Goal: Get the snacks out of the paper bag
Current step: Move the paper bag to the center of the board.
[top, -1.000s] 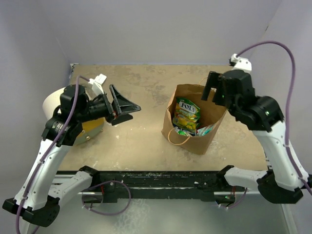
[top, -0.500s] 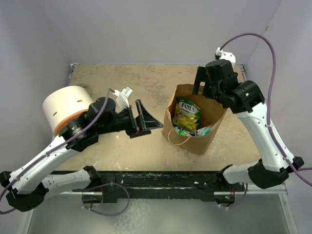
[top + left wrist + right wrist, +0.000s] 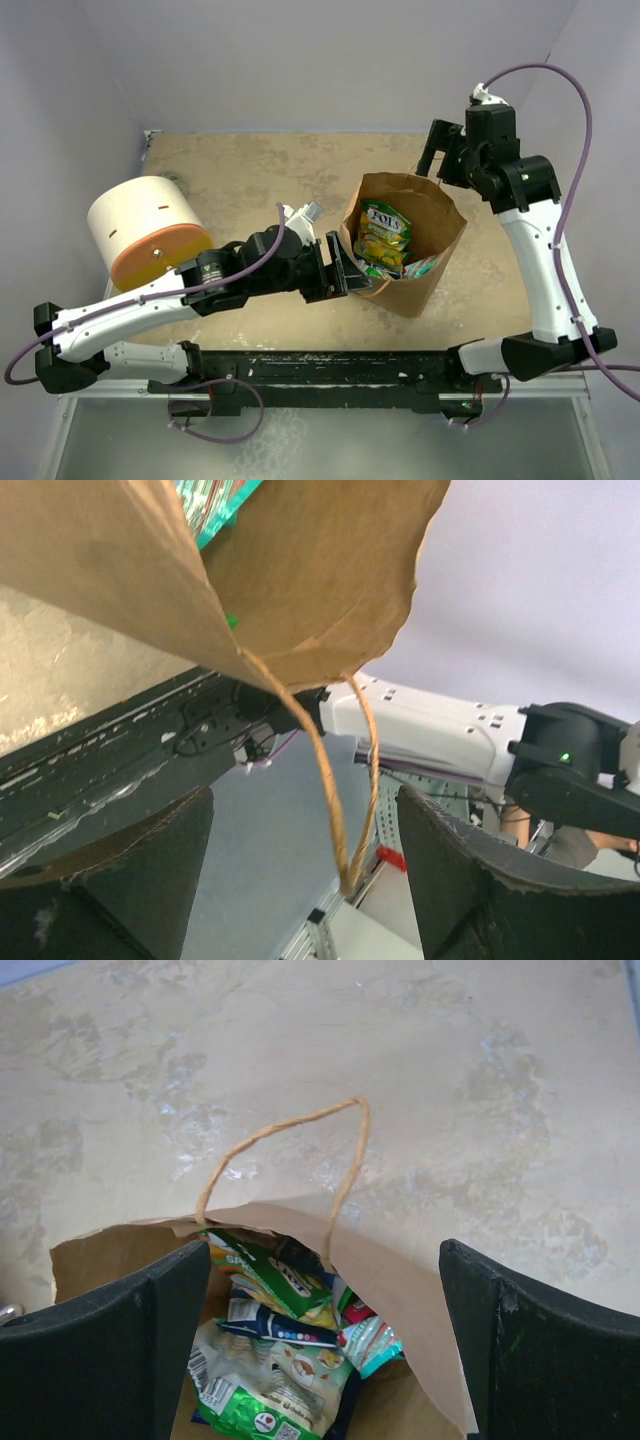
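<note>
The left pincer (image 3: 345, 272), jaws apart, straddles the near handle (image 3: 325, 770) of the paper bag (image 3: 400, 290) at its rim, the right pincer (image 3: 437, 160) hangs spread wide over the far rim, and the snacks (image 3: 383, 235) lie heaped inside the bag on the counter (image 3: 260, 170).

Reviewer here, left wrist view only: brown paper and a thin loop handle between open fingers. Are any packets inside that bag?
Observer: Yes. From above, a shiny green-yellow packet with white lettering lies in the brown kraft paper bag.
Operator: Where is the right gripper?
Observer: The right gripper hangs open over the bag's far rim, holding nothing.
</note>
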Tool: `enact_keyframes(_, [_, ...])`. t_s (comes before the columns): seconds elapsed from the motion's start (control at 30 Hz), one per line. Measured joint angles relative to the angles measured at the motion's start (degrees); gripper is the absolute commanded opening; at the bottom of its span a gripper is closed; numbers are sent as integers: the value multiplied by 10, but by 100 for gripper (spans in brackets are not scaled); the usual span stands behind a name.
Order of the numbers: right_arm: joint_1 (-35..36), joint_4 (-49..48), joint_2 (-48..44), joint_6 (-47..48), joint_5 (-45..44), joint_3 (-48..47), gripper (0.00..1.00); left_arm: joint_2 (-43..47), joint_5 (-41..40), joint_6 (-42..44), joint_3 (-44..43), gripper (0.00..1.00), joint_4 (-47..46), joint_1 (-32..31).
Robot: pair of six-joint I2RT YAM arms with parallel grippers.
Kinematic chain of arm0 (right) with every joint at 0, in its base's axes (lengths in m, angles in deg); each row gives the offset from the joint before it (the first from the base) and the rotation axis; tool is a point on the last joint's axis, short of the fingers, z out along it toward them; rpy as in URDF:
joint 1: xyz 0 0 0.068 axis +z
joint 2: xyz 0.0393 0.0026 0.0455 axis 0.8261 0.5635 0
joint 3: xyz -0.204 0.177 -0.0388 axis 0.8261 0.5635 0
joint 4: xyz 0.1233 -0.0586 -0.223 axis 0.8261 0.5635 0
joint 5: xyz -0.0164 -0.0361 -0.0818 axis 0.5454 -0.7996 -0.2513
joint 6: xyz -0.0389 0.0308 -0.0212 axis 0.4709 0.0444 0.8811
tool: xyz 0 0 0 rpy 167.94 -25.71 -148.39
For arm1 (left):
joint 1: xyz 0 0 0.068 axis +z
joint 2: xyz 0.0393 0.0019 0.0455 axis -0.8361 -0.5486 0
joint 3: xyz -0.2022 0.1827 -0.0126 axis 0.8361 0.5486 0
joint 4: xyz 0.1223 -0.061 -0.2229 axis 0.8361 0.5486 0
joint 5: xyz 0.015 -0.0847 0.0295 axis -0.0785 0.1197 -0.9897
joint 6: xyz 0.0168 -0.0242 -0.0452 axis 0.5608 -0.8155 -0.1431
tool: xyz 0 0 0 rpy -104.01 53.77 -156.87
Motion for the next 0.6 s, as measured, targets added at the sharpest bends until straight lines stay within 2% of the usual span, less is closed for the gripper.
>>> enact_keyframes(0.17, [-7, -35, 17, 14, 52, 9, 95, -11, -16, -7, -6, 62, -21, 0])
enact_keyframes(0.3, [-15, -68, 21, 28, 79, 34, 86, -29, -21, -16, -7, 44, -34, 0])
enact_keyframes(0.5, [-45, -110, 21, 33, 130, 69, 49, -43, -21, -21, -9, 18, -35, 0])
enact_keyframes(0.53, [-51, -114, 22, 32, 139, 72, 43, -46, -21, -21, -13, 11, -34, 0])
enact_keyframes(0.6, [-65, -120, 26, 31, 159, 73, 27, -53, -23, -19, -25, 1, -31, 0])
